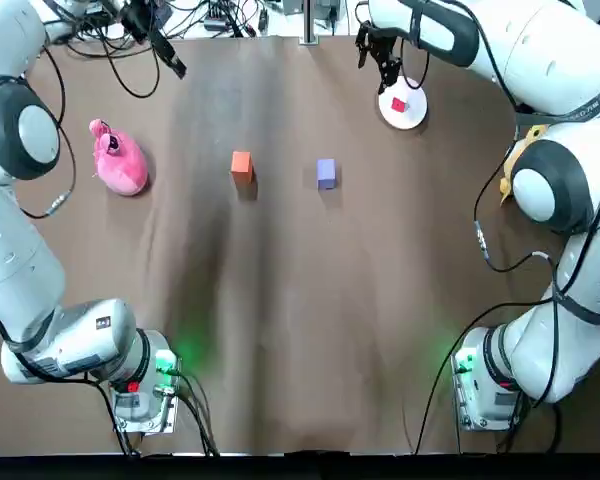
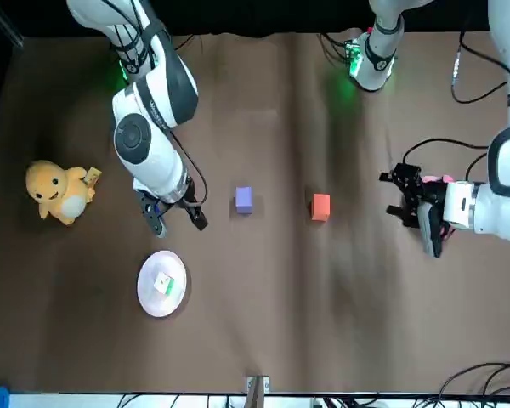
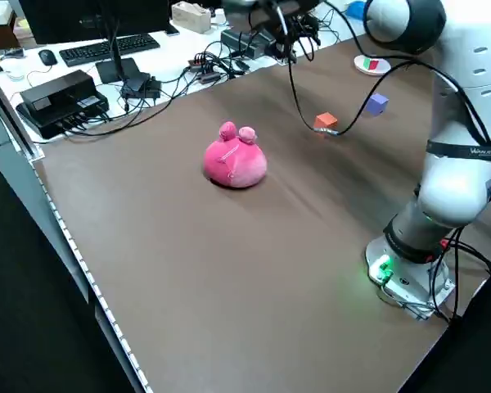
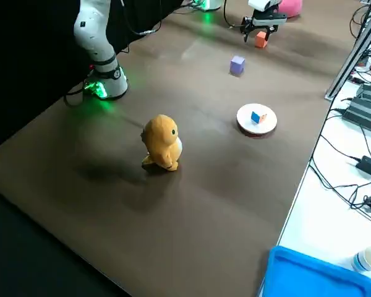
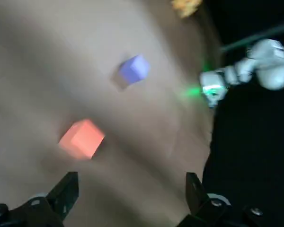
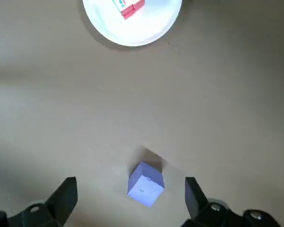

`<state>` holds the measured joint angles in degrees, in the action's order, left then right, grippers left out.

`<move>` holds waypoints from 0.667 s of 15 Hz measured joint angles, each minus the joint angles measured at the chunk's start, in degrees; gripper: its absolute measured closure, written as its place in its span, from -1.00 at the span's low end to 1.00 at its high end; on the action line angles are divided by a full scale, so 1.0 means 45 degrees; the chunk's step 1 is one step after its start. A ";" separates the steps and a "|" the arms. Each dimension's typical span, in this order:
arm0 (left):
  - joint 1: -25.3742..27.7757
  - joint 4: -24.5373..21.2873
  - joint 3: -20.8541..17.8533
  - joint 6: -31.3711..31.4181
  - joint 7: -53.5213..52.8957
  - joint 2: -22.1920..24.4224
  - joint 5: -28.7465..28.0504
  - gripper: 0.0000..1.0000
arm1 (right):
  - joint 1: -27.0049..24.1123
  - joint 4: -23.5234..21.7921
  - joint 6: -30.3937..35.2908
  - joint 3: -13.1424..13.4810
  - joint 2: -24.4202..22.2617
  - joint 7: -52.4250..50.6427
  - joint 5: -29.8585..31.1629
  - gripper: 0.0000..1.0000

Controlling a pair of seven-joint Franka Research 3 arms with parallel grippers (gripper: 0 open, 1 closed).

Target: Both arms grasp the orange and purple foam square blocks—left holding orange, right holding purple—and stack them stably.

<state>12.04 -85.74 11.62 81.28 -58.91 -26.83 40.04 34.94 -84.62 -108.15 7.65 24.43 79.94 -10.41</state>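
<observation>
**Both grippers empty, both blocks untouched on the table**

The small orange foam square block (image 1: 241, 165) and the small purple foam square block (image 1: 326, 172) sit apart on the brown table. The purple one is near the round white plate (image 1: 413, 119). The orange one lies farther from the plate, on the purple block's far side.

The right gripper (image 6: 130, 182) hangs in the air near the plate, fingers spread wide and holding nothing. Its wrist view frames the purple block between them. The left gripper (image 5: 131, 179) is well apart from the plate, out past the orange block. It is equally wide open and empty, and the orange block sits off to one side of its span.

The risks ahead, as I judge them:
- The purple block looks turned corner-on to the right fingers, so closing could catch its edges and spin it.
- The left descent needs recentring, or a finger will shove the orange block.
- Soft foam may squash under a hard grip.
- The arms could crowd each other when stacking.
</observation>
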 joint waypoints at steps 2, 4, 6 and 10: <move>0.0035 -0.0041 0.0003 -0.0202 -0.2798 -0.0611 0.0687 -0.99 | 0.0148 -0.0001 0.0000 -0.0022 0.0058 0.0778 -0.0019 -1.00; 0.0006 -0.0203 0.0023 -0.0365 -0.5521 -0.1105 0.1589 -0.99 | 0.0478 -0.0005 -0.0002 -0.0046 0.0165 0.2423 -0.0025 -1.00; -0.0047 -0.0635 0.0042 -0.0384 -0.7506 -0.1414 0.2505 -0.99 | 0.0799 -0.0007 -0.0016 -0.0063 0.0383 0.3523 -0.0029 -1.00; -0.0007 -0.2120 0.0043 0.0029 -1.0197 -0.1541 0.3781 -0.99 | 0.1200 -0.0032 -0.0427 -0.0066 0.1056 0.6587 -0.0261 -1.00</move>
<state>12.01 -95.28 11.81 81.41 -104.80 -33.77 57.06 40.34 -84.77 -110.07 7.35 29.18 109.58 -11.59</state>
